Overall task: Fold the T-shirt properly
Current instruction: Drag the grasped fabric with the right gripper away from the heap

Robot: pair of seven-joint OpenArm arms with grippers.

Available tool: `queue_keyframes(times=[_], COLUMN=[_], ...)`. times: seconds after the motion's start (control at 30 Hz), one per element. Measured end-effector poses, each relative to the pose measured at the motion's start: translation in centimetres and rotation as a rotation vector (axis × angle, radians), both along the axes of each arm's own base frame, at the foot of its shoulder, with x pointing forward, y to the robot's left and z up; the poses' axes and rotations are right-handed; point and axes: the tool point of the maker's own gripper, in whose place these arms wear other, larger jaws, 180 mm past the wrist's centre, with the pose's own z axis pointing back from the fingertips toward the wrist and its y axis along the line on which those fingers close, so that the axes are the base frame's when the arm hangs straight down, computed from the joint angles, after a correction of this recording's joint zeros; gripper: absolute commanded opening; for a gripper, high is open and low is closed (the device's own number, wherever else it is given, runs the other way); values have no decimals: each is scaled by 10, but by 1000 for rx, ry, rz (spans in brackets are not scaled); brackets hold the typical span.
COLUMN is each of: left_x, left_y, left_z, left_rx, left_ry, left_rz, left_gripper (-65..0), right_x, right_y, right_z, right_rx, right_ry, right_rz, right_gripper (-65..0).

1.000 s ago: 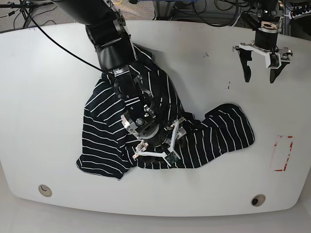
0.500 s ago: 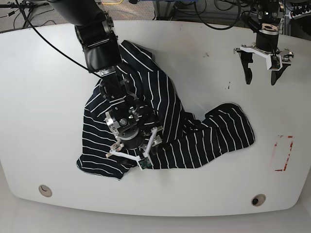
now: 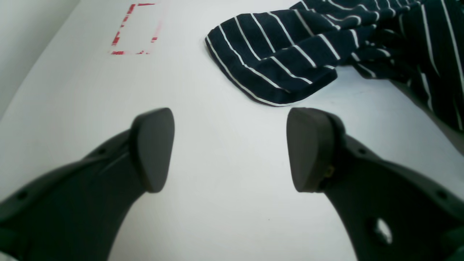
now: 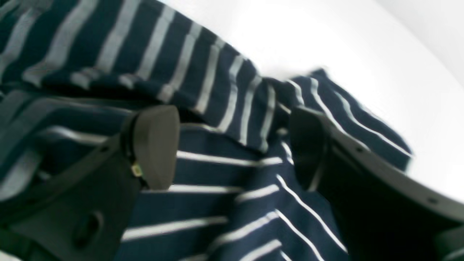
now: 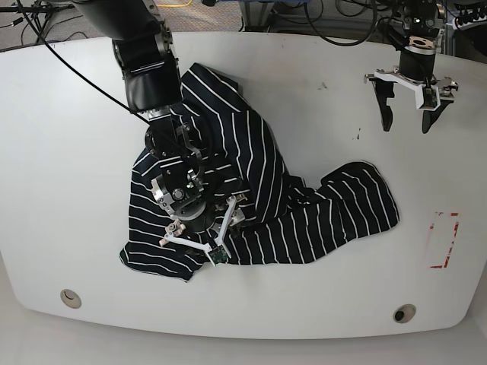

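Over the middle of the crumpled T-shirt [image 5: 251,190], the right gripper [image 5: 199,228] hung with its jaws spread wide and nothing between them. In the right wrist view its two dark fingers [image 4: 156,145] framed striped folds of the cloth, and a raised ridge of fabric crossed the gap ahead of them; whether the pads actually touched the cloth could not be told. Far off at the table's [image 5: 68,152] back corner, the left gripper [image 5: 408,120] stood partly open and empty, well apart from the garment, with only bare tabletop under its fingertips [image 3: 154,148]. Ahead of it lay one rounded lobe of the shirt. The garment sprawled unfolded across the table's centre, bunched where its two halves met. A red rectangular marking [image 5: 444,240] sat just beyond the shirt's outer edge, untouched by it.
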Motion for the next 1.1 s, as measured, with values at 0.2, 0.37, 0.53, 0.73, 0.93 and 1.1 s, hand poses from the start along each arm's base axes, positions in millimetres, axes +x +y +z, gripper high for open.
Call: queue_keyframes(times=[0.2,0.37,0.53,0.73,0.93,1.1], left_x=[0,-1,-1,1,1,3], left_y=[0,-1,0,-2,-2,0], left_z=[0,0,0,1,1,3], left_rx=[0,-2,-1,-4,-4,-1], left_ry=[-2,1,-1,-7,-6,-16], left_rz=[-1,-3,0,-8,-7,1], left_gripper=[-193,-193,-189,-189,-186,-187], right_x=[4,-5,-15,-36,-50,-62], right_y=[3,-39,-92,-106,-112,-149], right_z=[10,8,-1,-41,-76,-91], right_rx=[98,140,137,118,205,186], right_ry=[16,83,111,192,264,271], right_rz=[-37,-168,-305,-339,-374,-452], right_gripper=[-195,-193,-197,-199,-203,-203])
